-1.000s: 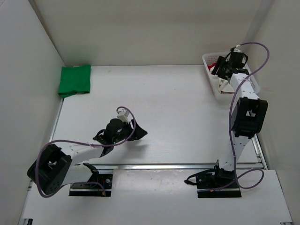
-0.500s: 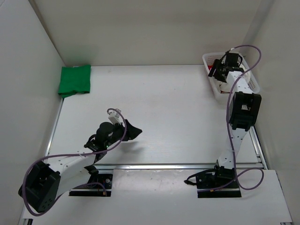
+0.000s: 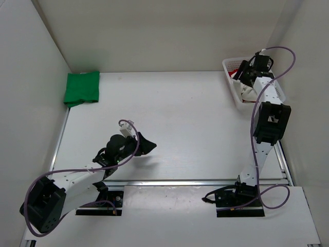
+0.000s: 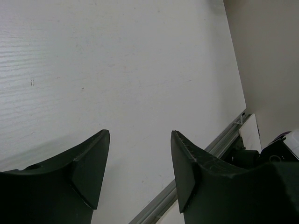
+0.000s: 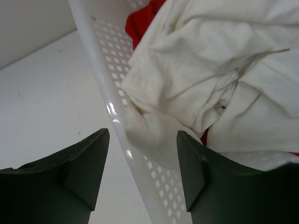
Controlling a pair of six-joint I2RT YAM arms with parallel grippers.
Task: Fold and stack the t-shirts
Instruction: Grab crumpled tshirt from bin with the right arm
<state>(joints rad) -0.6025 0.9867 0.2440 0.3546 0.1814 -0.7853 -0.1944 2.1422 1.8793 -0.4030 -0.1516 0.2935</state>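
the left pincer [image 4: 136, 170], fingers apart, hangs over the white table [image 4: 117, 70].

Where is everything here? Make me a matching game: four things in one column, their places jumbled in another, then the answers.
Things
1. green t-shirt
2. off-white t-shirt
3. red t-shirt
4. left end effector

Places
A. in the basket, mostly buried under other cloth
B. open above the bare table
C. folded at the table's far left corner
D. crumpled on top of the pile in the basket

Pairs: 1-C, 2-D, 3-A, 4-B
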